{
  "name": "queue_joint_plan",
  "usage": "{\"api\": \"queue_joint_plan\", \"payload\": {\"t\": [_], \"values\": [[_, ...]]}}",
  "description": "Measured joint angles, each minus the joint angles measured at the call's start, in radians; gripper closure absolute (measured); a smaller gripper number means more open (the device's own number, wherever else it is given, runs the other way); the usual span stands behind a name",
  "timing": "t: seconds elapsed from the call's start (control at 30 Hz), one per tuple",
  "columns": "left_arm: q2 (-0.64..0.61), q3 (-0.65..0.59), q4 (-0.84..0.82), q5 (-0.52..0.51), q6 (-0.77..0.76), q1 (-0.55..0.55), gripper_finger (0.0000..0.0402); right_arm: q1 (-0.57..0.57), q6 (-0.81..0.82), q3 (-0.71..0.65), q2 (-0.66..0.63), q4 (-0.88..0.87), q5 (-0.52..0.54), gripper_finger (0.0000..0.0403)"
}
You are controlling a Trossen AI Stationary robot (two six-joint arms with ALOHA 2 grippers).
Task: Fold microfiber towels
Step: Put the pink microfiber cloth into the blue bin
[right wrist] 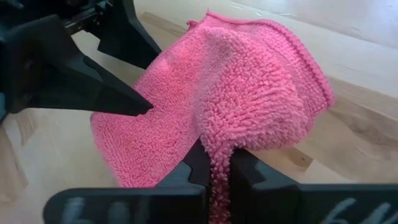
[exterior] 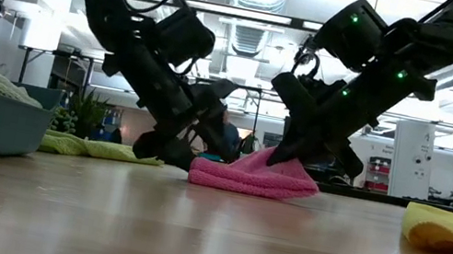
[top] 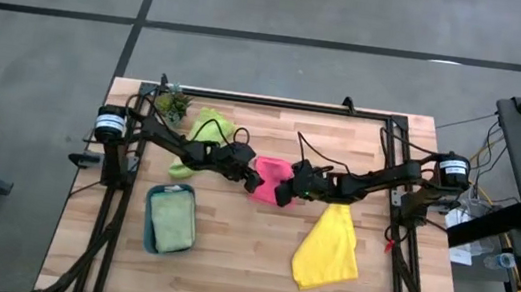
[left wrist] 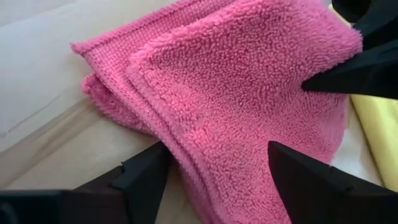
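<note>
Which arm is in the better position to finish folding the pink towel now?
The right arm, probably. Its gripper is shut on the pink towel and lifts one edge, while the left gripper is open beside the towel and holds nothing.

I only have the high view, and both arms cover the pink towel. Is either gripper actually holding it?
Observer: Yes. The right gripper is shut on the pink towel, pinching a fold of its edge.
Operator: And the left one?
Observer: The left gripper is open, its fingers straddling the towel's folded corner, not clamped on it.
Operator: Is the towel off the table?
Observer: In the low view most of it lies on the table; only the pinched end is raised.
</note>
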Motion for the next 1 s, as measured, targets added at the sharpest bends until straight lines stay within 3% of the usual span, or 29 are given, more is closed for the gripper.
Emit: {"api": "queue_joint_plan", "payload": {"t": [0.17, 0.47, 0.77, 1.0], "values": [[0.008, 0.001, -0.001, -0.015, 0.022, 0.0, 0.0204, 0.0, -0.008, 0.0, 0.0, 0.007, 0.0, 0.039], [-0.004, -0.006, -0.015, -0.023, 0.054, -0.002, 0.0385, 0.006, -0.023, 0.001, -0.002, 0.013, -0.003, 0.039], [-0.095, -0.01, -0.058, -0.025, 0.081, -0.028, 0.0398, 0.025, -0.046, 0.036, -0.003, 0.012, -0.009, 0.039], [-0.267, -0.018, -0.252, -0.067, 0.1, -0.067, 0.04, 0.047, -0.098, 0.1, -0.003, 0.009, -0.035, 0.039]]}}
